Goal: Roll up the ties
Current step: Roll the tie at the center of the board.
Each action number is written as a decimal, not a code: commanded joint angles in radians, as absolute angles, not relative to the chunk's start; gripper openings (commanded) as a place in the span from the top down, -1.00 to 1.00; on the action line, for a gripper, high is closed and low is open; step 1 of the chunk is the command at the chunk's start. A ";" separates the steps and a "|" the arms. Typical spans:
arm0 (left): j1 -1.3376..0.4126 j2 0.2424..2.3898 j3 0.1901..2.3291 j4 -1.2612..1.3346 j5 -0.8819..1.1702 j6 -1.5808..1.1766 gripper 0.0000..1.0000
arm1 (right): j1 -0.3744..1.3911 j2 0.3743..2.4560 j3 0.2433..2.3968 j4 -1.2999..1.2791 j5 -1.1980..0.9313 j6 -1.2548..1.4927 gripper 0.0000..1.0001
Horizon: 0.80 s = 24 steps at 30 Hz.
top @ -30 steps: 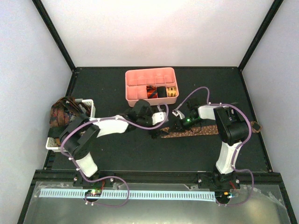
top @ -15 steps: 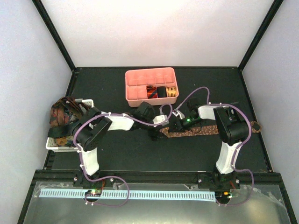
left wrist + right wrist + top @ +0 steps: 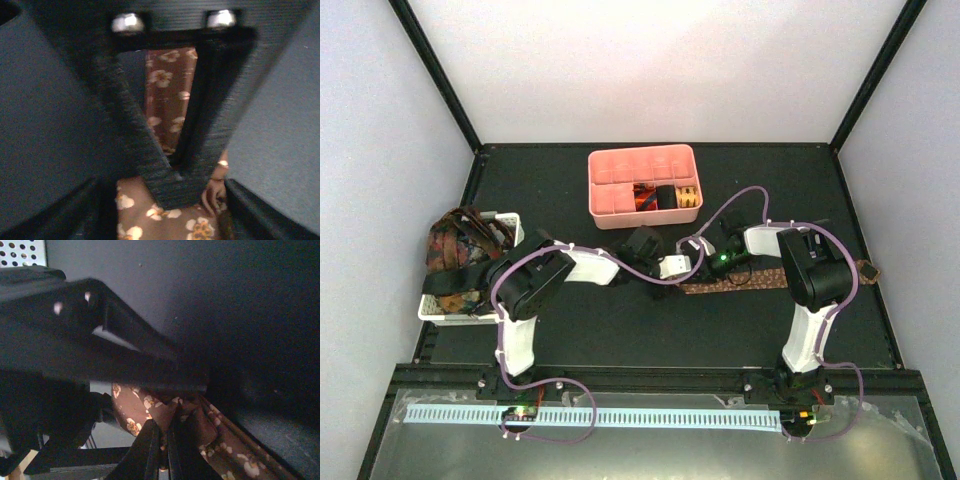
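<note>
Looking down from above, we see that the left arm has slid to the right across the table. Its left claw (image 3: 672,268) now sits at the left end of the brown flowered tie (image 3: 745,283). A moment ago this claw was spread wide; now it is coming together. In its own camera its fingers (image 3: 130,125) lean toward each other over the tie, but we cannot tell if they pinch the cloth yet. The right claw (image 3: 706,262) has not moved. It is pressed together and pinches a bunched fold of the same tie.

We think both claws will now work on this end, so the rolling can go on. Most of the tie lies flat, so it is far from rolled.

The table (image 3: 620,330) is black and flat. At the back stands a pink tray (image 3: 640,218) with rolled ties (image 3: 666,196) in it already. At the left, a white basket (image 3: 510,222) holds a heap of more ties (image 3: 455,245). Plain white walls stand all round.
</note>
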State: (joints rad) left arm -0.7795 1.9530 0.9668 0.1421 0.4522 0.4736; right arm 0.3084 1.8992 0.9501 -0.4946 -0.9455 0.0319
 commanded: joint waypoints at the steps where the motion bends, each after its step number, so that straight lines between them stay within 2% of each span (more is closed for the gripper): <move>1: -0.788 1.976 0.963 0.056 0.412 0.525 0.04 | 0.305 1.888 0.936 -0.507 -0.966 0.025 0.96; 4: -0.790 1.963 0.945 0.039 0.421 0.542 0.20 | 0.297 1.884 0.938 -0.522 -0.972 0.015 0.91; 7: -0.790 1.962 0.945 0.020 0.424 0.553 0.31 | 0.291 1.884 0.938 -0.530 -0.968 0.008 0.66; 9: -0.790 1.963 0.946 0.016 0.429 0.558 0.35 | 0.288 1.884 0.940 -0.527 -0.964 0.009 0.59; 18: -0.797 1.979 0.960 -0.005 0.433 0.571 0.46 | 0.283 1.852 0.940 -0.491 -0.969 0.040 0.45; 22: -0.801 1.980 0.962 -0.009 0.432 0.573 0.48 | 0.276 1.847 0.936 -0.486 -0.971 0.050 0.45; 24: -0.801 1.981 0.962 -0.011 0.431 0.574 0.48 | 0.276 1.843 0.934 -0.483 -0.973 0.049 0.52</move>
